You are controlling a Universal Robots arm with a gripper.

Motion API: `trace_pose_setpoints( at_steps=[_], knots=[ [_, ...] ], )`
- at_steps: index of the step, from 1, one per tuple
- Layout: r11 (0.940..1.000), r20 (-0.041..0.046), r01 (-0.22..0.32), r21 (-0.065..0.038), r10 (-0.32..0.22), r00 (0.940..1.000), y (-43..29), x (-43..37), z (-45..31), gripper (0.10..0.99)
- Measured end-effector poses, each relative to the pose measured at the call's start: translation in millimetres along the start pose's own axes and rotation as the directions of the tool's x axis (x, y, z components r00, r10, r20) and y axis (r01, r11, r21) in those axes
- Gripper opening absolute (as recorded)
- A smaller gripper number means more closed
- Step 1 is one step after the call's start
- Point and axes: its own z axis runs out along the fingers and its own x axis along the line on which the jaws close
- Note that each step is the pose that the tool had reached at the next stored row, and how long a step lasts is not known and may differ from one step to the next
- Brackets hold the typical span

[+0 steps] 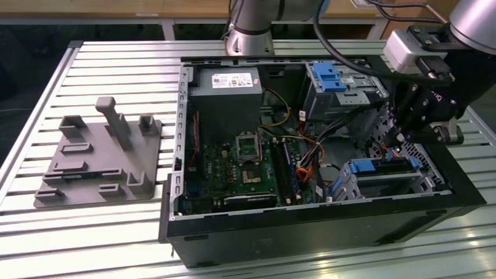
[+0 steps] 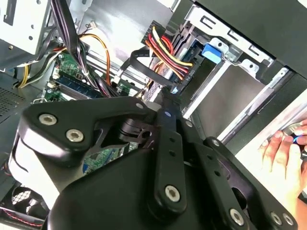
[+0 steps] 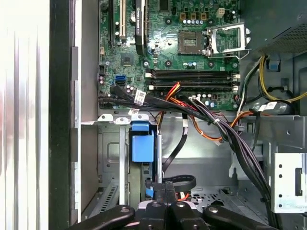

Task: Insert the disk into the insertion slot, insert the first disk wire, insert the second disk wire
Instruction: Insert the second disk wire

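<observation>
We see the black gripper [image 1: 403,136] lowered inside the open computer case [image 1: 310,226], fingers apparently pinched on a blue connector [image 3: 160,184] at the blue-framed disk [image 1: 380,167], which sits seated in the perforated sheet-metal insertion slot [image 1: 391,180] beside tangled wires [image 3: 230,139].

Bright overhead light, table [image 3: 24,120] glare blown out, case interior dim.

The slatted metal worktop [image 1: 116,232] carried an open black computer case [image 1: 310,232] and, at the exterior view's left, a grey plastic fixture [image 1: 97,168].
</observation>
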Motion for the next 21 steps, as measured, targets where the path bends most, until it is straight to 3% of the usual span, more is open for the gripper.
trace_pose_setpoints(
  at_steps=[11,12,13,14,15,17,21],
  knots=[
    [1.0,0.0002,-0.002,0.0,0.002,1.0,0.1,-2.6,-1.4,0.114],
    [1.0,0.0003,-0.002,0.0,0.002,1.0,0.1,-2.6,-1.4,0.169],
    [1.0,0.0004,-0.002,0.0,0.002,1.0,0.1,-2.6,-1.4,0.169],
    [1.0,0.0006,-0.002,0.0,0.002,1.0,0.1,-2.6,-1.4,0.239],
    [1.0,0.0006,-0.002,0.001,0.002,1.0,0.1,-2.5,-1.9,0.239],
    [1.0,0.0015,-0.002,0.001,0.002,1.0,0.1,-2.7,-5.2,0.239],
    [1.0,0.0021,-0.002,0.001,0.002,1.0,0.5,-4.7,-20.0,0.239]
  ],
)
